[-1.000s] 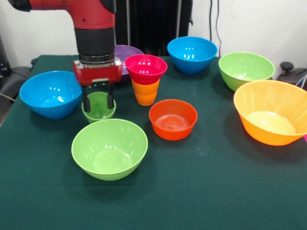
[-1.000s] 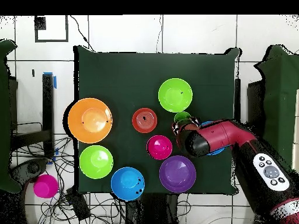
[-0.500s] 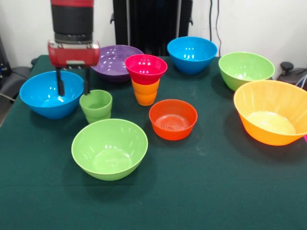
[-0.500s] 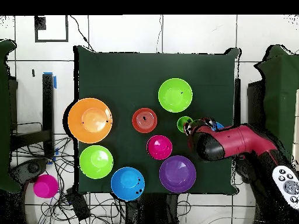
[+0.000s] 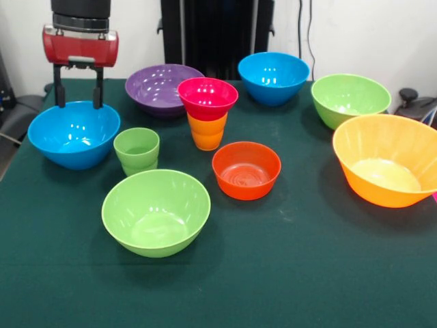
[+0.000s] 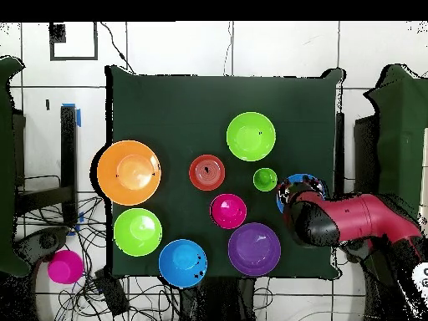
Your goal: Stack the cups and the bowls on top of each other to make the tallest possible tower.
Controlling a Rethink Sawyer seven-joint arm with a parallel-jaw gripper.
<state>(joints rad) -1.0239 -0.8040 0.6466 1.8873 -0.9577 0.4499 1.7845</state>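
Observation:
My gripper [image 5: 79,102] is open and empty, raised above the far rim of the left blue bowl [image 5: 74,133]. The light green cup [image 5: 136,150] stands upright on the cloth to its right, apart from the gripper; it also shows in the overhead view [image 6: 265,179]. The small magenta bowl [image 5: 207,98] sits on the orange cup [image 5: 207,133]. The small orange-red bowl [image 5: 246,169], a light green bowl [image 5: 156,212], the purple bowl [image 5: 160,85], the second blue bowl [image 5: 273,76], the second light green bowl [image 5: 349,99] and the large orange bowl [image 5: 386,158] stand singly.
The green cloth-covered table [image 5: 287,273] carries everything. In the overhead view the arm [image 6: 351,221] reaches in from the right and hides most of the blue bowl [image 6: 294,182]. A magenta object [image 6: 64,267] lies off the table among cables.
The gripper has let go of the light green cup, risen, and moved left in the front view to above the blue bowl. The cup stays upright on the cloth.

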